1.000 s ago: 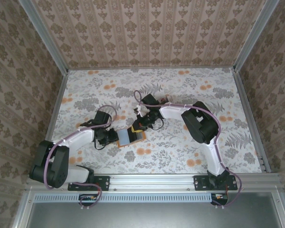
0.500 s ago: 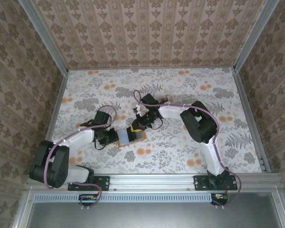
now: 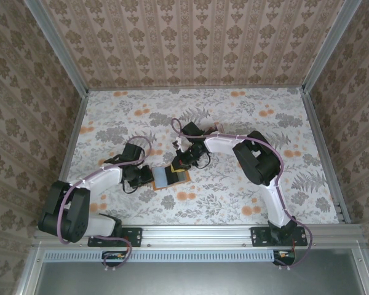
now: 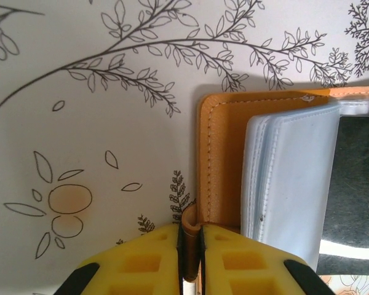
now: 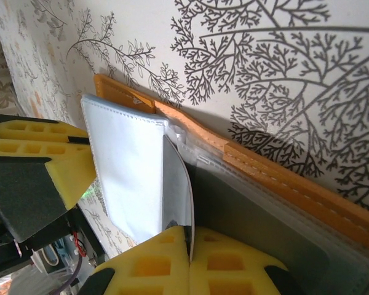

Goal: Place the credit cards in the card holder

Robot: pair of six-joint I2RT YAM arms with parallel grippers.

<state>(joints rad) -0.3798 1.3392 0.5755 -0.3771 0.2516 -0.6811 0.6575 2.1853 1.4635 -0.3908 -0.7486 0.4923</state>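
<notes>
The orange card holder lies open on the flowered table, its clear plastic sleeves fanned upward. My left gripper is shut on a small orange tab at the holder's left edge, pinching it between the yellow pads. My right gripper is shut on a thin grey credit card, held on edge. The card's far end sits among the sleeves beside a pale sleeve. A dark card with a light stripe shows inside a sleeve.
The left gripper's yellow fingers stand close to the left of the held card in the right wrist view. Flower-patterned table stretches behind and to the right. Papered walls and a metal frame bound it.
The right arm has shifted very slightly to the left over the holder. The holder and the left gripper have stayed in place.
</notes>
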